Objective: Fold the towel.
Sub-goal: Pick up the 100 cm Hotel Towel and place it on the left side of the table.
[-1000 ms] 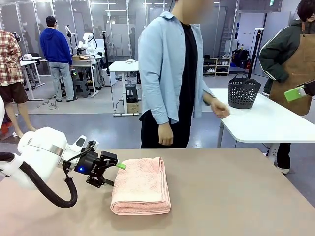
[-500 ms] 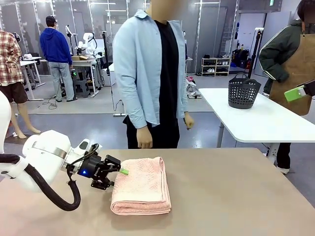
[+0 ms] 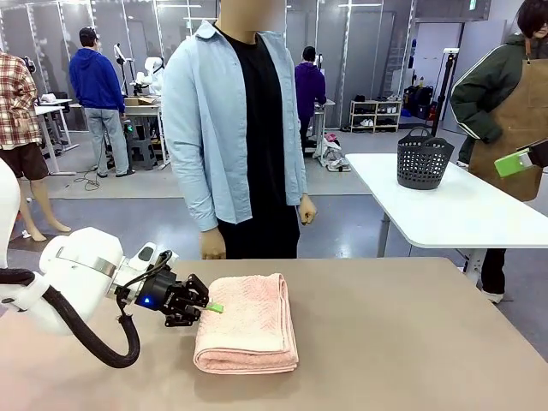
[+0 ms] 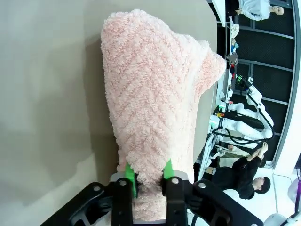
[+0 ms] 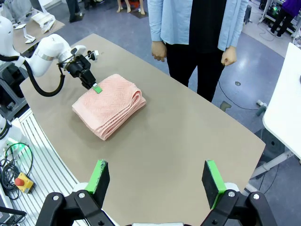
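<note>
A pale salmon-pink towel lies folded into a thick rectangle on the tan table, a little left of the middle and towards the robot's near edge. Its stacked layers show along the near edge and the right side.

The left gripper comes in low from the left and pinches the towel's left edge. In the left wrist view its two green pads press in on either side of a bunched fold of terry, jaws narrow with cloth between them. The right gripper hangs high above the near right part of the table, jaws spread wide, holding nothing, well apart from the towel.

A person in a light blue shirt stands at the far side of the table, hands down, not touching the cloth. A dark basket sits on a white table further back on the right.

The towel looks soft, limp and light. The looped pile should grip well and not slip, but it compresses, so a pinch may catch only the top layers and leave the rest behind. Lifted from one point, the stack would probably sag and unfold. Best holds seem to be corners or the edge of a fold, taking all layers together, ideally with both grippers at matching corners so the cloth stays flat.
</note>
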